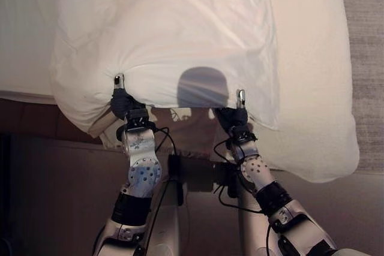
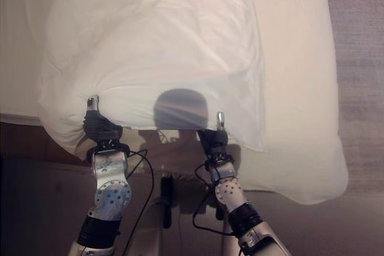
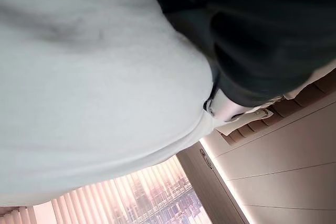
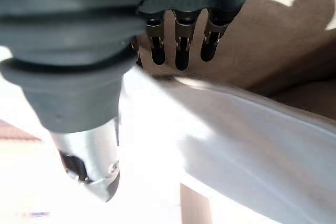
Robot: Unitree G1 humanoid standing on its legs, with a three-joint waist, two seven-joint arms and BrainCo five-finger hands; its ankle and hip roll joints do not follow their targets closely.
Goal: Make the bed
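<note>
A puffy white duvet (image 1: 162,34) lies bunched over the bed, its near edge lifted off the bed's front. My left hand (image 1: 123,105) pinches that edge at its left, thumb on top of the cloth. My right hand (image 1: 235,118) is open near the same edge further right. In the right wrist view the thumb (image 4: 92,166) lies over the white cloth (image 4: 252,145) and the fingers (image 4: 181,51) stand apart, clear of it. In the left wrist view the duvet (image 3: 94,87) presses against the hand's dark cover (image 3: 262,35).
A cream sheet (image 1: 312,88) covers the mattress to the right of the duvet and hangs over the near right corner. Grey carpet (image 1: 363,58) runs along the bed's right side. Dark brown floor (image 1: 54,184) lies below the bed's front edge.
</note>
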